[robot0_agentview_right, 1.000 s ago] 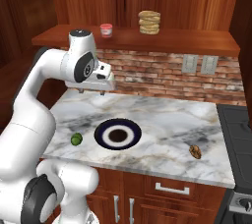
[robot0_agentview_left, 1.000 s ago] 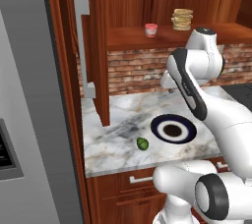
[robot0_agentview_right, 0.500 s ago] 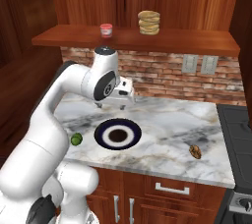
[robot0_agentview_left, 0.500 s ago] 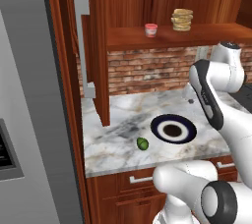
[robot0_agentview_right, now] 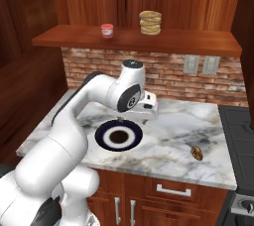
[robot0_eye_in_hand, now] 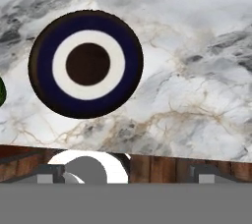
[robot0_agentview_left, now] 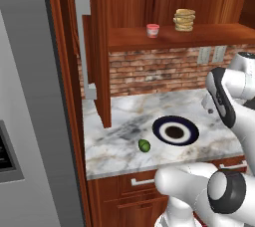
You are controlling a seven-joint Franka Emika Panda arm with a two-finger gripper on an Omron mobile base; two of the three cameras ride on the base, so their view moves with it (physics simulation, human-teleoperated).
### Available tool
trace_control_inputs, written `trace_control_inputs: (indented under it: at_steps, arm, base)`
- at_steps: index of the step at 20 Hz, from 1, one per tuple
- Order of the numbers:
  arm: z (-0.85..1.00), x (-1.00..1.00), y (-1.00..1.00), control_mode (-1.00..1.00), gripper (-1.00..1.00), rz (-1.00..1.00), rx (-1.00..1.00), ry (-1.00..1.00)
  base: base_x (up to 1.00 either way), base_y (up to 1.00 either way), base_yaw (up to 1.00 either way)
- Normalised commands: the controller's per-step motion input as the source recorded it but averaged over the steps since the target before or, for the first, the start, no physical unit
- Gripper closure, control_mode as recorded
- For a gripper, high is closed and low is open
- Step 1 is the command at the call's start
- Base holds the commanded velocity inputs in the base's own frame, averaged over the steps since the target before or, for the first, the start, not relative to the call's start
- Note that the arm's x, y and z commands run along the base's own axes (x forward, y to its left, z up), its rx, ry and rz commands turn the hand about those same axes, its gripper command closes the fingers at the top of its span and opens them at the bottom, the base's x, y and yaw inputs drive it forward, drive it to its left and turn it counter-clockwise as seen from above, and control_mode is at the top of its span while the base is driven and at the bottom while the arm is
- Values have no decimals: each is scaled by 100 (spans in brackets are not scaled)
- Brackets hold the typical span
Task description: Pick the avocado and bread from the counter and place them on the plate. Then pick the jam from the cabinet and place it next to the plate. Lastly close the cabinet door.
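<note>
The plate (robot0_agentview_right: 119, 138) had no food on it, and the gripper (robot0_agentview_right: 134, 119) hung well above the counter with its fingers wide apart.

A stack of tan flat discs (robot0_agentview_left: 184, 20) is sitting on the reddish-brown wooden shelf (robot0_agentview_right: 198, 40), toward its middle. A red brick backsplash (robot0_agentview_right: 168, 74) is running beneath the shelf, with two pale wall outlets (robot0_agentview_right: 201, 64) sitting side by side on it. A tall grey fridge door (robot0_agentview_left: 30, 121) is standing at the far left. A dark stovetop (robot0_agentview_right: 238, 136) is lying at the right edge.
</note>
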Motion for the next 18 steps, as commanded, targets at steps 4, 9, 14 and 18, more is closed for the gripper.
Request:
trace_control_inputs:
  at_steps: [4, 9, 14, 18]
  arm:
    - [-20, 0, -60, -100, -100, 0, 0, 12]
    - [-18, 0, -62, -100, -100, -3, 0, 11]
    - [-17, 1, -49, -100, -100, -7, 0, 8]
    - [-18, 0, -44, -100, -100, -6, 0, 3]
  base:
    - [0, 0, 0]
    - [0, 0, 0]
    - [0, 0, 0]
    - [0, 0, 0]
